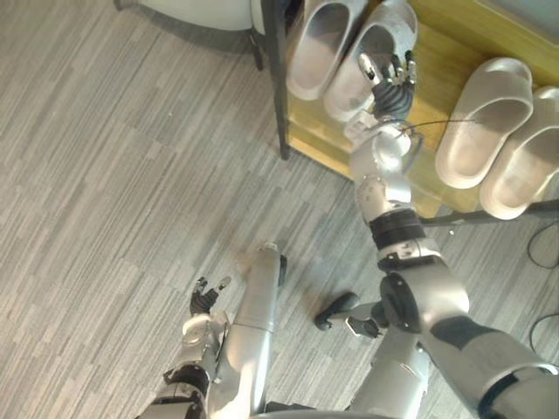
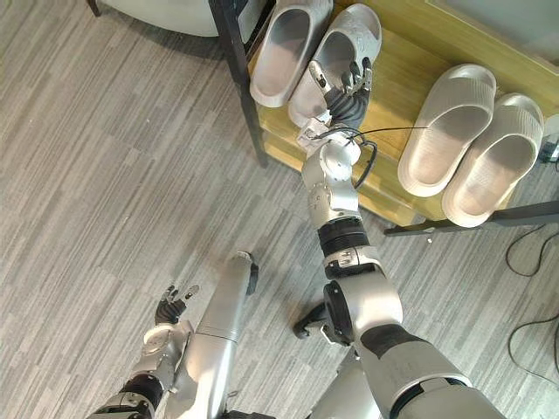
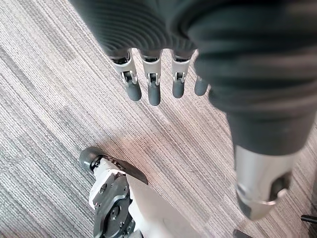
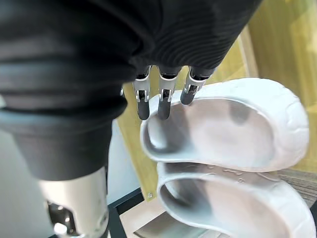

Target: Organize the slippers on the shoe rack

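**While my right hand hovers at the white pair, both pairs lie on the rack**

Since both pairs lie on the wooden shelf of the shoe rack (image 1: 450, 48), I judge what is left to be straightening, not fetching. The white pair (image 1: 316, 42) sits side by side at the shelf's left end, just beside the dark post (image 1: 278, 96). The beige pair (image 1: 486, 118) lies well apart from it towards the right end, its two slippers touching along their sides and angled much the same way. I see no slipper on the floor (image 1: 113, 192).

My right arm is stretched far forward over the shelf edge, which puts the right hand (image 1: 390, 77) above the white slipper nearer the middle of the shelf. In the right wrist view its fingers (image 4: 159, 101) are released and nearly straight, with the tips at the rim of that slipper's opening. I cannot tell whether they touch it. They grasp nothing.

My left hand (image 1: 206, 297) hangs low over the floor, fingers (image 3: 153, 91) loose and empty.
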Controlling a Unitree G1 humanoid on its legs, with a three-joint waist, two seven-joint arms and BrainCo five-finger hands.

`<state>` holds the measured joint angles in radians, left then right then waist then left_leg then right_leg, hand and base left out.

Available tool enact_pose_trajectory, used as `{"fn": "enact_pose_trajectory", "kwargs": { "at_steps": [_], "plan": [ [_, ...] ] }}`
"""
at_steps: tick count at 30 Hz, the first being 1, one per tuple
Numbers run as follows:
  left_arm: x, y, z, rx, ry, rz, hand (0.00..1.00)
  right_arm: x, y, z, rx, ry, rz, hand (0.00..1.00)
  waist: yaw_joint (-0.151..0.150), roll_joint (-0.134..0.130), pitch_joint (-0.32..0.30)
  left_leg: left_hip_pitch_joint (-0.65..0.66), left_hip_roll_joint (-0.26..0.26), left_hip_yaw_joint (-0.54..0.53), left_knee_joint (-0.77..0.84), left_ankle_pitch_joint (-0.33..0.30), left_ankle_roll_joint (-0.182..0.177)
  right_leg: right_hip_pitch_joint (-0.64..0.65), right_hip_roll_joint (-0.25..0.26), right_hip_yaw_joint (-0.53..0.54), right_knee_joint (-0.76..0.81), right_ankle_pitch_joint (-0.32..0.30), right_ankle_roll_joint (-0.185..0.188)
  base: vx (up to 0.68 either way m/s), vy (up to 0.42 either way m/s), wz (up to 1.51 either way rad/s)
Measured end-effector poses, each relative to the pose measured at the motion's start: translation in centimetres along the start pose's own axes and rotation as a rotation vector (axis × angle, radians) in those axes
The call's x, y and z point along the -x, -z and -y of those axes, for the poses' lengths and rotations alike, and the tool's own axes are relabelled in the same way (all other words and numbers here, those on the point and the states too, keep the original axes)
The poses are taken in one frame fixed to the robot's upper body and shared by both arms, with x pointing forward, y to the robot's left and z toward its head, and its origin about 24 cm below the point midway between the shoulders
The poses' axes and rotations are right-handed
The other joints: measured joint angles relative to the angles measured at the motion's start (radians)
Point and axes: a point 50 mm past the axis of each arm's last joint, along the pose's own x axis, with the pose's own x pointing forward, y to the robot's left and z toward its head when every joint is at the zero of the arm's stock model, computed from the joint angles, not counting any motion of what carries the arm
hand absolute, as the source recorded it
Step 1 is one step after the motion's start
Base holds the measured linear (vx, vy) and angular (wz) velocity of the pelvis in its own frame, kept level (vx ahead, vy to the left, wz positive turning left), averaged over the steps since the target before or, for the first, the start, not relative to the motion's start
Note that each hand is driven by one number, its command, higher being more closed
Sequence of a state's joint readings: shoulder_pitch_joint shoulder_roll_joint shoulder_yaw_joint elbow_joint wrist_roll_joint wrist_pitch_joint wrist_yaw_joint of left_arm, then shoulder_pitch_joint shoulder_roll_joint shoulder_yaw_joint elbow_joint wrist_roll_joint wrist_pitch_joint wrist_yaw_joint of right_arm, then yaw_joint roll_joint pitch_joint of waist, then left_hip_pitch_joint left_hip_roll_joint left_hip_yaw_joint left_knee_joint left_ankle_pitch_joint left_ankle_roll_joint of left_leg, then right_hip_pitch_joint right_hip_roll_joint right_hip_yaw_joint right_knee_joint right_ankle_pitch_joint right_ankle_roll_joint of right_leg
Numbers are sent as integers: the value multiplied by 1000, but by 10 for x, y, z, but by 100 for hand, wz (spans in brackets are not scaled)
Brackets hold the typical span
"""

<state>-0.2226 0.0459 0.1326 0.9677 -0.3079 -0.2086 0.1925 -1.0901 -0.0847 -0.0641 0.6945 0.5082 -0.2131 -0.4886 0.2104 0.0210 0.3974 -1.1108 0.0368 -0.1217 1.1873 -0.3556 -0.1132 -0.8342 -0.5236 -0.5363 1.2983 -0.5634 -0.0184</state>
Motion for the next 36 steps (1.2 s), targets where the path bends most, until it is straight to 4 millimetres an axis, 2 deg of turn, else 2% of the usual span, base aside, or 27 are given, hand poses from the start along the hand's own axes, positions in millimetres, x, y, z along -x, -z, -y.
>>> {"fn": "enact_pose_trajectory", "kwargs": {
  "at_steps": [8,11,13,15,18,20,21,25,26,27,30,32,34,36],
  "plan": [
    [0,1,-2,15,-12,-6,0,0,1,-1,44,-6,0,0,-3,0,0,10,14,2,-20,3,-2,1,18,-1,-24,10,-4,10,-16,-4],
    [-1,1,-6,36,-30,-10,0,4,-2,-4,46,-6,24,0,-15,-4,4,32,20,7,-30,3,-2,22,26,-1,-39,15,1,31,-12,-4],
    [0,2,-7,46,-40,-13,0,12,-8,-5,51,-30,78,0,-19,-7,5,54,25,10,-42,3,-2,41,33,0,-55,19,7,25,-15,-5],
    [1,6,-15,60,-66,-25,0,29,-15,-5,65,-79,161,0,-36,-12,8,114,37,29,-75,3,0,84,46,10,-92,32,18,37,-20,-17],
    [4,12,-25,57,-92,-37,0,51,-10,7,111,-112,198,0,-58,-18,11,200,51,57,-130,6,7,143,65,24,-150,50,36,32,-21,-23],
    [6,14,-32,42,-104,-38,0,64,-2,17,154,-135,194,0,-70,-28,16,256,71,75,-167,8,9,185,88,28,-196,75,21,46,-13,-32],
    [6,13,-38,29,-114,-34,0,72,4,23,183,-154,179,0,-78,-44,23,302,79,92,-205,15,10,218,98,28,-234,90,18,56,-9,-29],
    [8,14,-51,-29,-124,-32,0,104,29,42,294,-222,109,0,-106,-82,27,464,100,142,-362,54,11,337,145,34,-391,156,23,68,1,-29],
    [8,14,-51,-44,-116,-30,0,111,34,48,320,-235,87,0,-106,-85,27,502,104,151,-399,65,11,365,159,38,-430,174,26,105,13,-36],
    [9,16,-49,-87,-89,-35,0,124,50,60,364,-253,14,0,-111,-95,20,577,108,174,-478,88,12,418,182,44,-509,208,32,62,6,-31],
    [11,21,-43,-161,-26,-45,0,143,71,73,424,-286,-90,0,-126,-115,-6,653,109,205,-581,123,13,469,211,54,-610,255,40,78,24,-26],
    [13,25,-40,-242,24,-54,0,155,94,91,503,-291,-202,0,-153,-133,-43,711,110,227,-682,162,14,510,241,57,-714,305,43,87,46,-24],
    [15,31,-38,-285,58,-75,0,168,112,117,575,-258,-321,0,-161,-143,-63,786,107,251,-778,195,14,566,267,64,-811,349,51,116,53,-24],
    [20,40,-39,-302,70,-101,0,186,127,145,655,-223,-433,0,-174,-139,-98,833,99,264,-848,223,16,607,282,64,-887,381,61,106,41,-14]
  ]
}}
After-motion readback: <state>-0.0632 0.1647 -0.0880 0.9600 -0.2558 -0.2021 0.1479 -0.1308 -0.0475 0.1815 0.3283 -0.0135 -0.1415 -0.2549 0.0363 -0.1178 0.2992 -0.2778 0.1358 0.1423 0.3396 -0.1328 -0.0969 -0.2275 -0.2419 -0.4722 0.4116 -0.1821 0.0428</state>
